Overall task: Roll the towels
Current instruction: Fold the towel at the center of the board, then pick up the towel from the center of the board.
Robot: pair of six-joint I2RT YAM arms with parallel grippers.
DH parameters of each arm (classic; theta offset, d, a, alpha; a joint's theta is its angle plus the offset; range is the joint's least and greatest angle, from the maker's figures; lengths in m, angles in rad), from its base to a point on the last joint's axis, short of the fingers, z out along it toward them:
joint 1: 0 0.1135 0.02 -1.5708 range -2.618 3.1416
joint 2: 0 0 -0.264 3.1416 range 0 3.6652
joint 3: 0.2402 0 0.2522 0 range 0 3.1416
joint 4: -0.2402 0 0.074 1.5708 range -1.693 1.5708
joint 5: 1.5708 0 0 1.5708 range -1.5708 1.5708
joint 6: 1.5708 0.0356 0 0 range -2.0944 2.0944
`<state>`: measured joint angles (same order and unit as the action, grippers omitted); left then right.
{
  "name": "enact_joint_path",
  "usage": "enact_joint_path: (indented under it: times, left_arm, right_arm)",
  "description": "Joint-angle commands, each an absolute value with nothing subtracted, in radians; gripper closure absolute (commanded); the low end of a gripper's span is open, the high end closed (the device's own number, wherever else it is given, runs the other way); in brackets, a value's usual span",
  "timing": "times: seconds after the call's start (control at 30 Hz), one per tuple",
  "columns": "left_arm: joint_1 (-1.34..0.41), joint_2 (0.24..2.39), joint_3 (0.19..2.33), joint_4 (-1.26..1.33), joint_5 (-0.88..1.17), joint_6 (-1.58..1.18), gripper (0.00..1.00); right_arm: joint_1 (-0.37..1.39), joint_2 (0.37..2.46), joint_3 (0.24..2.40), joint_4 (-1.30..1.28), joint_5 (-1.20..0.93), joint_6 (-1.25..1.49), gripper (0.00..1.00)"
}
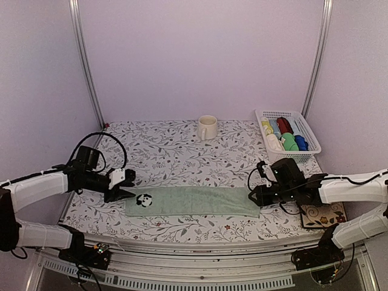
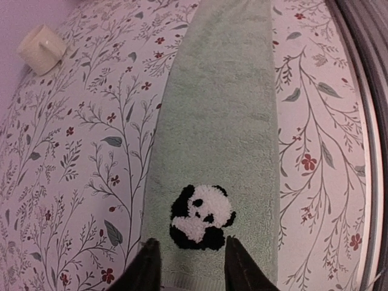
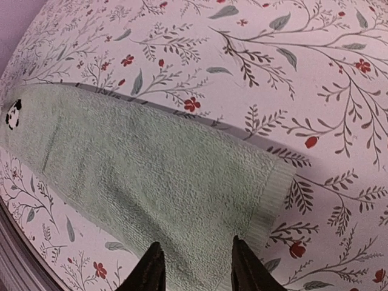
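Note:
A pale sage green towel lies flat in a long strip across the front of the table, with a black-and-white panda patch near its left end. My left gripper sits low at that end. In the left wrist view its jaws stand open over the towel's hem, just short of the panda. My right gripper is at the towel's right end. In the right wrist view it is open, fingertips above the towel near its ribbed hem.
A cream mug stands at the back middle. A white basket with several rolled coloured cloths sits at the back right. A small patterned mat lies under the right arm. The table's front edge runs close in front of the towel.

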<state>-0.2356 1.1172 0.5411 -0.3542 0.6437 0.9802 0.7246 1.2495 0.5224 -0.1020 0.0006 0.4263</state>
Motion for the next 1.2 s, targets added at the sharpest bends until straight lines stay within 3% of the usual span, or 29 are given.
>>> enact_joint_path:
  times: [0.0,0.07,0.27,0.77,1.0,1.17]
  left_arm:
    - [-0.256,1.161,0.545,-0.301,0.647,0.928,0.80]
    - [-0.273,1.184,0.537,-0.267,0.608,0.908,0.90]
    - [-0.321,1.265,0.522,-0.201,0.509,0.891,0.98]
    - [-0.393,1.444,0.547,-0.198,0.225,0.855,1.00]
    - [-0.412,1.468,0.564,-0.214,0.142,0.834,0.94]
    - [-0.413,1.440,0.576,-0.234,0.115,0.796,0.72]
  right_arm:
    - [0.699,1.281,0.565,0.030,-0.046,0.437,0.64]
    - [0.684,1.321,0.580,0.044,-0.066,0.436,0.65]
    - [0.638,1.477,0.624,0.101,-0.122,0.417,0.71]
    - [0.569,1.683,0.728,0.093,-0.106,0.389,0.72]
    - [0.543,1.700,0.778,0.057,-0.090,0.368,0.71]
    - [0.535,1.628,0.834,-0.008,-0.036,0.335,0.65]
